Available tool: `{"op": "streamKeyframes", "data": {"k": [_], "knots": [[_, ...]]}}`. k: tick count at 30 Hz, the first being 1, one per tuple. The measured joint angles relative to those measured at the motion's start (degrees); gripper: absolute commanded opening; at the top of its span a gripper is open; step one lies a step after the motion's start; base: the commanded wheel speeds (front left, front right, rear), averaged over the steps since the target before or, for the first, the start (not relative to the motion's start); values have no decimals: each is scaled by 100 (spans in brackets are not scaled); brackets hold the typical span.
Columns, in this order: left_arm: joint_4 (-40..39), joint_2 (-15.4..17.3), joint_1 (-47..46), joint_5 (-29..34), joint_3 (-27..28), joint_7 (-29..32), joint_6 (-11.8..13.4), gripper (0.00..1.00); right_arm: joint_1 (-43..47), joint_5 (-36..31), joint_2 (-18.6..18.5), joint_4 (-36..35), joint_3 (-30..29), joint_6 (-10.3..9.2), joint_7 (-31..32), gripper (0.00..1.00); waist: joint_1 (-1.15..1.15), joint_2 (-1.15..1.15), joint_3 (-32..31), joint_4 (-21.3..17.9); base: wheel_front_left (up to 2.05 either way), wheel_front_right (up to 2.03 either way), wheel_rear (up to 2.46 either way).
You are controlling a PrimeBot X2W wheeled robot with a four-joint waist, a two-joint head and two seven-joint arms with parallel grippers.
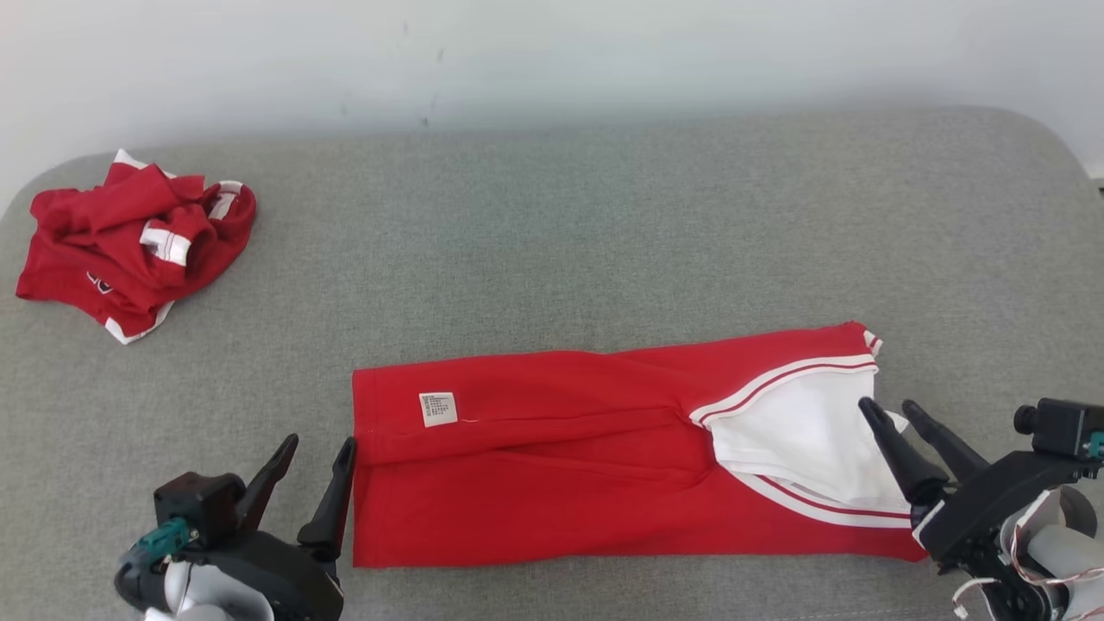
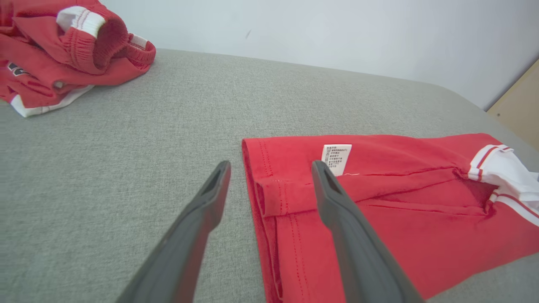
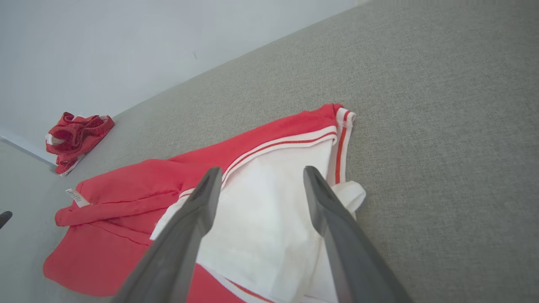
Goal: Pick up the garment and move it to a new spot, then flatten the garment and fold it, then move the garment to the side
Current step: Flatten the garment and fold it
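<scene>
The garment [image 1: 569, 457] is red with white striped trim and a white inner panel, lying folded into a long flat band across the grey cushion. A small white label [image 1: 437, 409] sits near its left end. My left gripper [image 1: 321, 442] stands open at the garment's left edge, one finger over the hem [image 2: 273, 198]. Over the white panel [image 3: 269, 219] at the right end hovers my right gripper [image 1: 883, 405], open with nothing between its fingers.
A second red and white garment [image 1: 129, 241] lies crumpled at the far left of the grey cushion [image 1: 604, 241]. A pale wall [image 1: 552, 52] runs behind. A beige panel [image 2: 520, 109] shows past the cushion's right end.
</scene>
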Motion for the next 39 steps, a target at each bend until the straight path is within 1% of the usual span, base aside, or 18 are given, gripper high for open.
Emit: {"op": "streamKeyframes", "data": {"k": [3,4,8,11,12,16,18,20,25,30,35,39], "knots": [[-133,-16,95,8,83,-54,100,100,89,-3,101,-2,-376,-8,0,100,0,0,-69,-43,0,0,0],[-168,-22,130,8,120,-92,136,100,133,-5,132,-19,-550,-60,0,100,0,0,-92,-59,0,0,0],[-324,-36,244,20,216,-140,252,100,342,-176,224,-201,-1165,-377,1,100,0,0,-189,-122,0,0,0],[-458,-40,355,36,312,-159,370,100,534,-371,259,-357,-1611,-575,0,100,0,0,-249,-171,0,0,0],[-458,-40,355,36,312,-159,370,100,534,-371,259,-357,-1611,-575,0,100,0,0,-249,-171,0,0,0],[-628,-80,403,55,455,-178,504,100,823,-716,333,-678,-2125,-858,0,100,0,0,-298,-222,0,0,0],[-701,-88,422,99,494,-191,553,100,964,-910,404,-823,-2386,-1050,0,100,0,0,-316,-241,0,0,0],[-767,-107,511,112,548,-191,603,100,1110,-1104,465,-967,-2604,-1179,0,100,0,0,-332,-259,0,0,0],[-923,-127,629,281,658,-192,700,100,1578,-1549,590,-1227,-3030,-1272,-1,100,0,0,-375,-300,0,0,0],[-1104,-136,839,391,767,-192,745,100,1945,-1991,617,-1503,-3364,-1300,-1,100,0,0,-401,-325,0,0,0],[-1238,-141,915,477,787,-192,745,100,2143,-2615,588,-1844,-3325,-1306,-1,100,0,0,-402,-327,0,0,0],[-1315,-141,948,578,826,-192,745,100,2247,-2906,571,-2082,-3460,-1305,-1,100,0,0,-389,-316,0,0,0]]}}
